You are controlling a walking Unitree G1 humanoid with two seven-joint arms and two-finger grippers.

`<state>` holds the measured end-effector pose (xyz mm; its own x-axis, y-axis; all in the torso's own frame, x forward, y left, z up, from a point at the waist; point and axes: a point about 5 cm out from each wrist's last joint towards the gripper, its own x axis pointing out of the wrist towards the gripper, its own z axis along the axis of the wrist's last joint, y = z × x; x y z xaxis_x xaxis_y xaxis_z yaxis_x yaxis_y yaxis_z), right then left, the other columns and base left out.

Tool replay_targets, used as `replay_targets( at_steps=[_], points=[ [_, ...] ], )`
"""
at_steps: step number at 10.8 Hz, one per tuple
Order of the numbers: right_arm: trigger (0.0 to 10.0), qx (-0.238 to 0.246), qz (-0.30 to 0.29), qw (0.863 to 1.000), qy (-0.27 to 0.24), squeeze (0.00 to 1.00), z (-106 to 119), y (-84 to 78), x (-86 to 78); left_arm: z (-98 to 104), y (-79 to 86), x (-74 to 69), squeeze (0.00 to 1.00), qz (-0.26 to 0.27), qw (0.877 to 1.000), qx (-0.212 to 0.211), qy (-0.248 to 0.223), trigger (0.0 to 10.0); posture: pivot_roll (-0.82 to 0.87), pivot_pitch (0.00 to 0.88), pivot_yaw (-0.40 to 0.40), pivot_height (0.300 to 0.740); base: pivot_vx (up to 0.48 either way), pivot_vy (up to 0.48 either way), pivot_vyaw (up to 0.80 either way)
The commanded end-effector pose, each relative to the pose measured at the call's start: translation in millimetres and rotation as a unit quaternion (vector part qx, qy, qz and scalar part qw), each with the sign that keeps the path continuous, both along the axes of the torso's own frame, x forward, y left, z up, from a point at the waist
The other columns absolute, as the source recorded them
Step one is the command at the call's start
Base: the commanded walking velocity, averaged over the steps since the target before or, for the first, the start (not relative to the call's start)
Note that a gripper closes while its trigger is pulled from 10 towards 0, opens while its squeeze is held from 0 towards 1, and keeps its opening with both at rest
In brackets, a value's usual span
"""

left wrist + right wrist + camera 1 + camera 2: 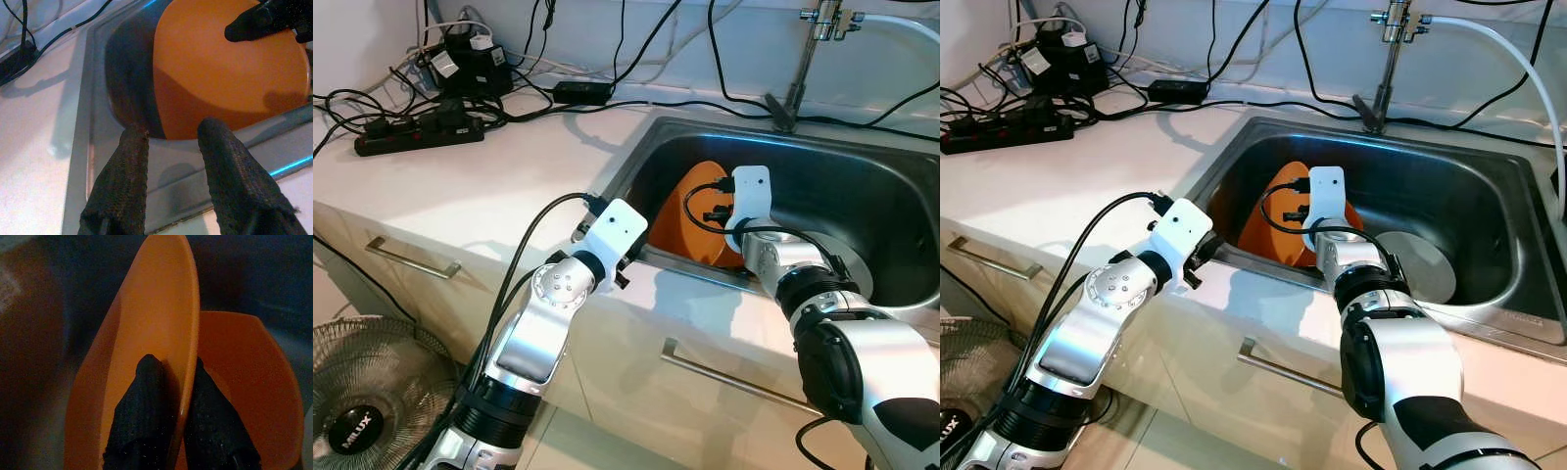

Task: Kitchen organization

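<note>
Your right gripper (168, 401) reaches down into the steel sink (1489, 186), its fingers clamped on the rim of an orange plate (146, 323) standing on edge at the sink's front left corner. Your left gripper (171, 142) hovers over the sink's front edge, fingers apart. A white counter (460, 186) surrounds the sink, cables (411, 122) along its back edge.

Pale kitchen bench under bright light, as I see it from the head camera.

I see a cream stone-look bench (480, 181) against a white wall (372, 29), a stainless steel sink basin (1489, 211) with a chrome tap (1386, 59), cream drawers with slim metal handles (411, 259), a black power strip (416, 137) amid tangled black cables, and a grey floor fan (362, 401).
</note>
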<state>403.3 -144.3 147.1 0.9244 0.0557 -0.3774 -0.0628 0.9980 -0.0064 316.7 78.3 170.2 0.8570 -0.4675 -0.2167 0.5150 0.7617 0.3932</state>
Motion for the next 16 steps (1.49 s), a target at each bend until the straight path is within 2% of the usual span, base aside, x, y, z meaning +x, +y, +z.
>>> replay_targets(
  at_steps=[1,2,3,6,9,12,15,16],
  points=[
    [10.0,0.001,0.013,0.999,0.033,0.84,-16,6.0,-6.3,-1,2.1,-0.7,0.0,0.0,1.0,0.004,0.004,10.0,0.19,0.078,0.055,0.74,0.0,0.0,0.0],
    [10.0,-0.002,0.009,0.999,0.031,1.0,-15,4.6,-6.2,-1,2.5,-0.4,0.0,0.001,1.0,0.005,0.004,10.0,0.19,0.073,0.056,0.74,0.0,0.0,0.0],
    [10.0,-0.014,0.003,1.0,0.019,0.0,-11,1.1,-4.3,-2,3.4,-0.1,0.0,0.003,1.0,0.006,0.003,10.0,0.19,0.069,0.055,0.74,0.0,0.0,0.0],
    [10.0,-0.034,-0.02,0.999,-0.026,0.0,6,-7.1,2.5,-2,4.5,0.9,0.0,0.005,1.0,0.008,0.0,10.0,0.19,0.061,0.058,0.74,0.0,0.0,0.0],
    [10.0,-0.046,-0.054,0.993,-0.094,0.0,34,-18.6,10.5,-1,5.9,2.8,0.0,0.012,1.0,0.005,-0.008,10.0,0.18,0.046,0.062,0.74,0.0,0.0,0.0],
    [10.0,-0.076,-0.055,0.99,-0.11,0.0,39,-21.1,11.6,-2,5.8,2.9,0.0,0.011,1.0,0.007,-0.008,10.0,0.18,0.043,0.064,0.74,0.0,0.0,0.0],
    [10.0,-0.072,-0.066,0.987,-0.125,0.0,45,-28.0,12.4,-2,6.0,4.1,0.0,0.012,1.0,0.009,-0.01,10.0,0.18,0.04,0.066,0.74,0.0,0.0,0.0],
    [10.0,-0.059,-0.056,0.987,-0.137,0.0,48,-23.0,13.0,0,6.2,5.2,0.0,0.016,1.0,0.003,-0.023,10.0,0.18,0.04,0.066,0.74,0.0,0.0,0.0]
  ],
)
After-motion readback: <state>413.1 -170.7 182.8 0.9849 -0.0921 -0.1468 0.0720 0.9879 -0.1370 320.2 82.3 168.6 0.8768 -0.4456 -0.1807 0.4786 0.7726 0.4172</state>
